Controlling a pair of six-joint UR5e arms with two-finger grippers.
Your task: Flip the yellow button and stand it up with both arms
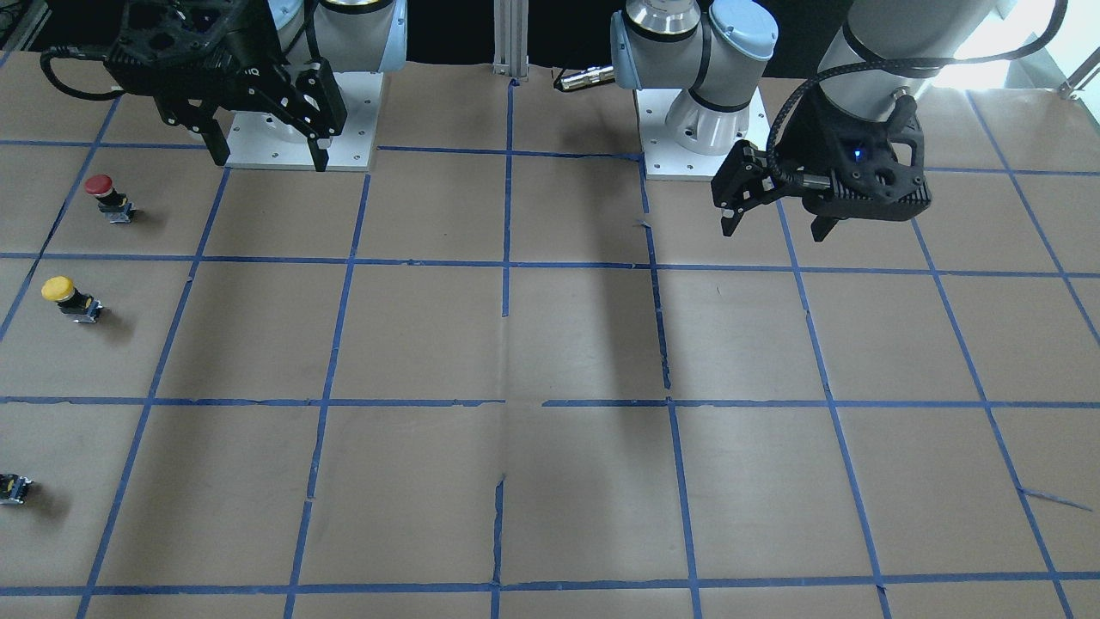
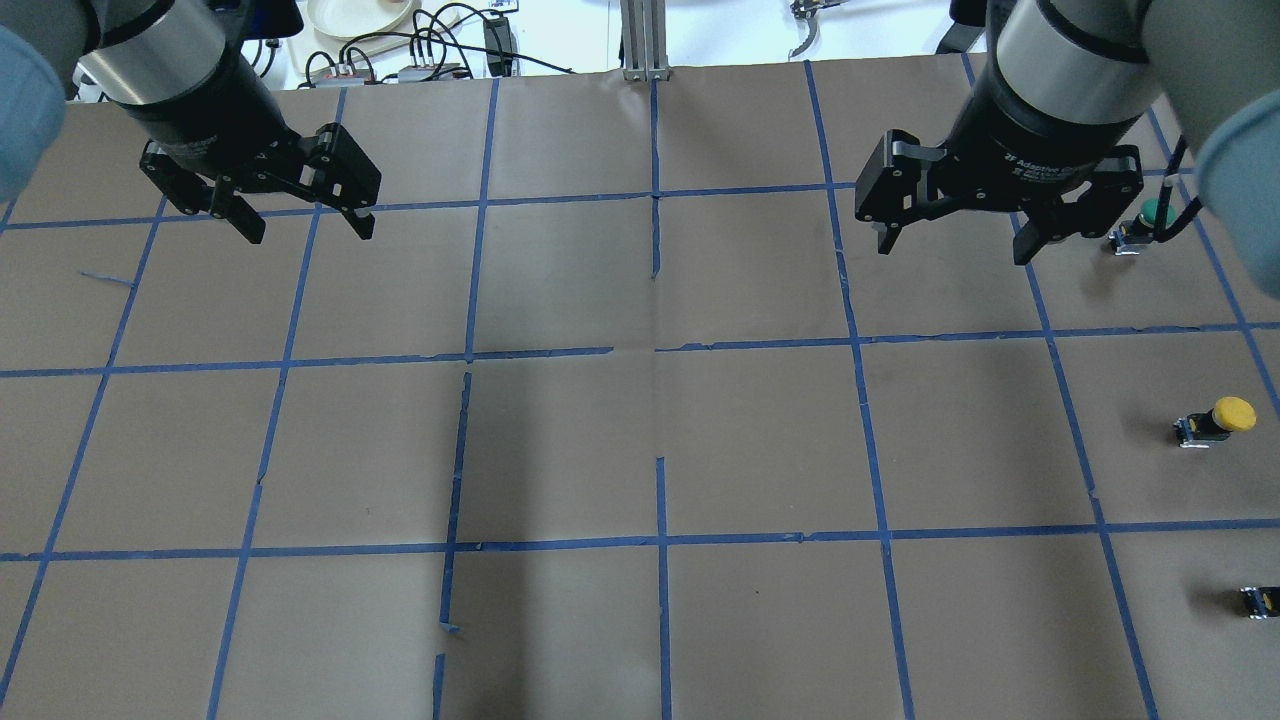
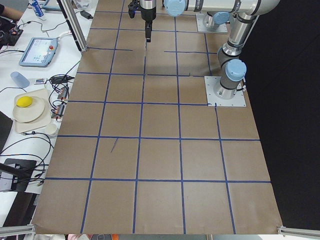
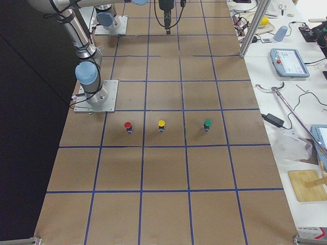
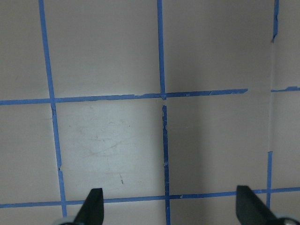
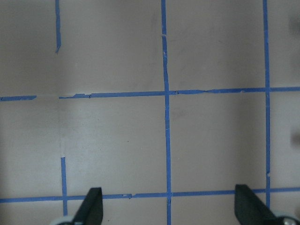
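Three buttons lie in one row on the table (image 2: 760,440), well apart from each other: one red button (image 1: 107,196), one yellow button (image 2: 1215,420) and one green button (image 4: 207,124). The yellow button is the middle one. It is upright near the table's end on the robot's right, with its cap pointing up.

There are two grippers. The left gripper (image 2: 310,232) and the right gripper (image 2: 953,250) both hang above the paper with fingers spread wide and nothing between them (each wrist camera shows only two fingertips over bare taped squares). The right gripper is the nearer one to the yellow button, but well apart from it.

The front-facing view cuts off the green button's cap at the picture's edge, so only the body end shows. The overhead view does the same to the red button. In the overhead view the green button shows just beside the right gripper, small and partly hidden.
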